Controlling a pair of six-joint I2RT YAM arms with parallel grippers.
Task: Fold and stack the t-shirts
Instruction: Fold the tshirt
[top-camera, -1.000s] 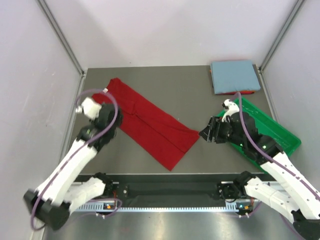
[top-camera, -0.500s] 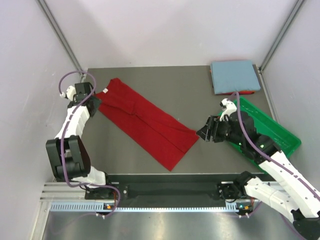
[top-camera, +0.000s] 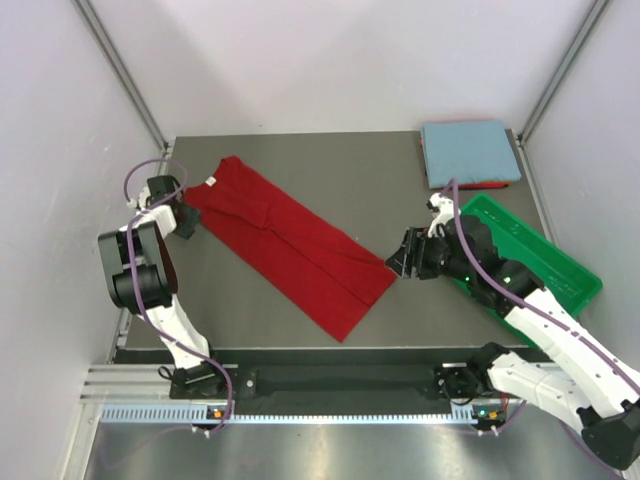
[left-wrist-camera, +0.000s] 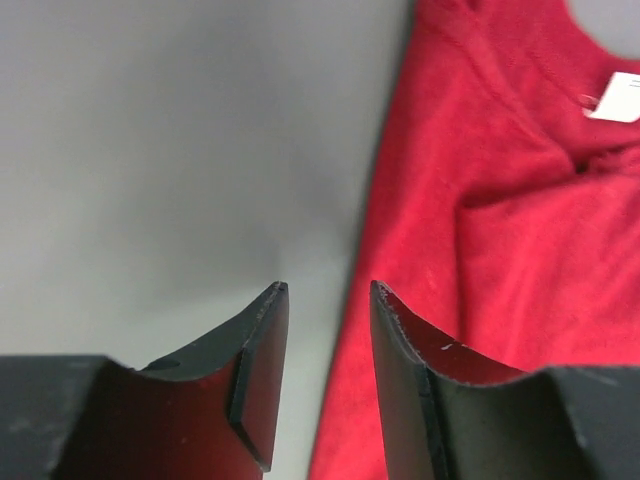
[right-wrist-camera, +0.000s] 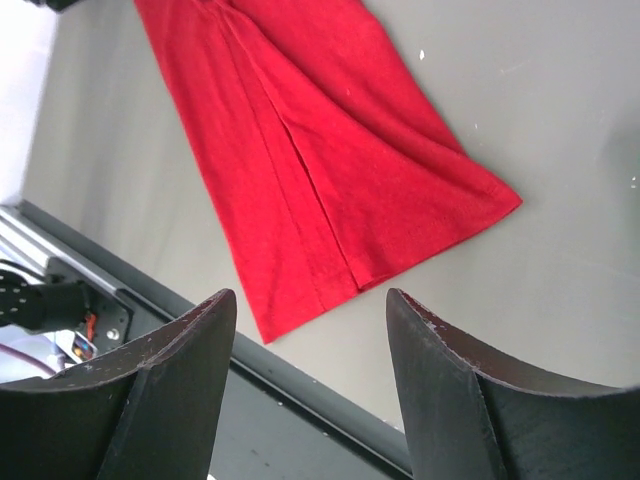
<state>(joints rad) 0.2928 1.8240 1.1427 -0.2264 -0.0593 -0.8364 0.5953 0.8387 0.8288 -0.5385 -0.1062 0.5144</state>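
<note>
The left fingers (left-wrist-camera: 405, 365) are held narrowly parted with nothing between them. The collar-end side hem of the dark red t-shirt (top-camera: 290, 245) runs just ahead of their gap, with cloth beyond one tip and bare desk (top-camera: 380, 180) beyond the other. The right fingers (right-wrist-camera: 175, 385) are spread wide and empty, and the shirt's bottom corner lies just ahead of them.

The shirt is spread flat as a long band with a lengthwise overlap down its middle. Its small white neck label (left-wrist-camera: 612, 98) is seen further ahead of the left fingers. The cloth is a thin, soft knit, limp, on a smooth, matt grey surface.

From here, only the top layer could be pinched by so narrow a gap, and the folded-in side would then be pulled open. The hem could also be pushed along the slick desk and bunched rather than caught. If the two ends were raised unevenly, the band would probably be twisted.

A light blue t-shirt (top-camera: 470, 152), folded square, lies well behind the right fingers.
</note>
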